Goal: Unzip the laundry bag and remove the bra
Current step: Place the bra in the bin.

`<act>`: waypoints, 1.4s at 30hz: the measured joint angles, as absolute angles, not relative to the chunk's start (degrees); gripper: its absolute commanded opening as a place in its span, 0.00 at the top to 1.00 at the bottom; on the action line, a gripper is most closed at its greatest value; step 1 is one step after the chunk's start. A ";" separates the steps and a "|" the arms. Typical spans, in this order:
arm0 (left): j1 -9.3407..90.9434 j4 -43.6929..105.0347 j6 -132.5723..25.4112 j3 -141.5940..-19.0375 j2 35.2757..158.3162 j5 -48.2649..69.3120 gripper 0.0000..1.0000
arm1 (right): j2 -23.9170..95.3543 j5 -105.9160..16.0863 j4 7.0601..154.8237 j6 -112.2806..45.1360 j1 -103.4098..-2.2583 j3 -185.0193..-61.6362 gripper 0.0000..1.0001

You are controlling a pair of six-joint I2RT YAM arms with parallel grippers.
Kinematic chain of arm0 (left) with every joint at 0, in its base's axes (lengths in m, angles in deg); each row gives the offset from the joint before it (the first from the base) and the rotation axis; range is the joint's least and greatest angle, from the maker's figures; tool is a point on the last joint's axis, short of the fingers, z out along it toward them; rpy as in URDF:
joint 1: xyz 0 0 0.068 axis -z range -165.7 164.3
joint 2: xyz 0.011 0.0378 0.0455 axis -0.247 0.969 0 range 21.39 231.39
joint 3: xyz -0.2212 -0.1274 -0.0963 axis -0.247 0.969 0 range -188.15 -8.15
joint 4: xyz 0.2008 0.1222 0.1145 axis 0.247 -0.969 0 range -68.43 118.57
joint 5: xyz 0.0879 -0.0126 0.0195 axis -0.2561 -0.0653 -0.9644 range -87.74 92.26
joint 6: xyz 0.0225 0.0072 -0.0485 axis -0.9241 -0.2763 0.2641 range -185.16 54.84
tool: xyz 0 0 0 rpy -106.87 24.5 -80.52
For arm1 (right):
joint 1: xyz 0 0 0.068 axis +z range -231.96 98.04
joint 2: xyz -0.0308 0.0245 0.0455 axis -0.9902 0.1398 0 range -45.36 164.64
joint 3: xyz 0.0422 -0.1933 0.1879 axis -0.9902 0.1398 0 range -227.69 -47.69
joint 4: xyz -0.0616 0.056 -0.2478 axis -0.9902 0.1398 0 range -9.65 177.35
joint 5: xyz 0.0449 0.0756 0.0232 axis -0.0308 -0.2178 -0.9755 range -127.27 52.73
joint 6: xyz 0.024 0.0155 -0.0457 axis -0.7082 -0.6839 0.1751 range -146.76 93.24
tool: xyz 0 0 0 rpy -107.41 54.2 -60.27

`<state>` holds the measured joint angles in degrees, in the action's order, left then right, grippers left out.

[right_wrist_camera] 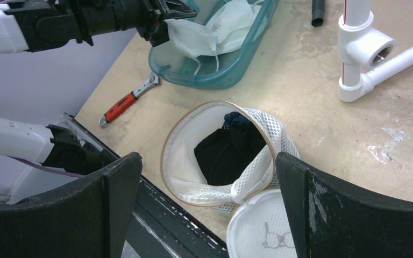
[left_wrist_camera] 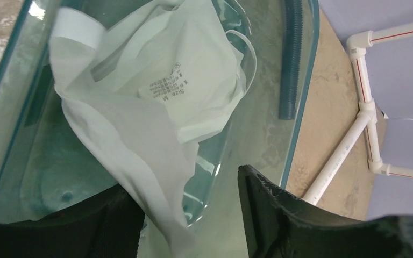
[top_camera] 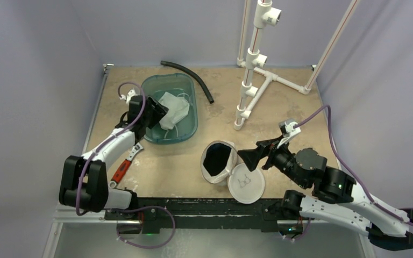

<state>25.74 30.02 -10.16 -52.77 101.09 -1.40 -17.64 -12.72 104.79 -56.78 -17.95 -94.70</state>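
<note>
At the near left of the counter (top_camera: 279,102) an adjustable wrench (top_camera: 125,166) with a red handle lies flat. Just beyond it, the left pincer (top_camera: 158,114) hangs over the near-left rim of a teal tub (top_camera: 168,141). Its jaws are parted and pinch nothing.

A crumpled white garment with straps, which looks to be the bra (left_wrist_camera: 156,91), rests in the tub. One fold trails down between the left pincer's fingers and brushes one of them. The bra is too bunched to show a long axis. It lies directly ahead of this pincer, so the left arm is by far the nearer.

At centre the laundry bag (top_camera: 209,173) lies unzipped with its mouth gaping upward. Something dark shows inside. Its round lid (top_camera: 246,184) lies flat on the counter just beside it.

The right pincer (top_camera: 246,159) hovers just right of the bag, spread wide and empty, well apart from the tub.
</note>
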 measured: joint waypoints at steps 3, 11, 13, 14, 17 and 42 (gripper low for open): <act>25.74 25.80 -11.36 -52.90 97.20 -2.05 0.33 | -17.64 -12.67 104.79 -56.78 -17.95 -94.70 0.03; 25.74 16.53 -16.93 -58.97 90.51 -3.13 0.33 | -17.66 -12.30 104.73 -56.93 -17.95 -94.59 0.03; 25.74 14.50 -18.75 -60.75 90.10 -3.06 0.35 | -17.66 -12.28 104.73 -57.17 -17.95 -94.50 0.03; 25.74 13.56 -19.60 -61.40 89.83 -3.06 0.36 | -17.66 -12.28 104.71 -57.28 -17.95 -94.43 0.03; 25.74 12.19 -21.96 -62.34 88.59 -3.10 0.40 | -17.68 -12.28 104.68 -57.61 -17.95 -94.26 0.03; 28.28 19.22 -26.05 -69.31 116.83 0.79 0.63 | -12.98 -11.91 103.72 -60.41 -17.95 -92.31 0.06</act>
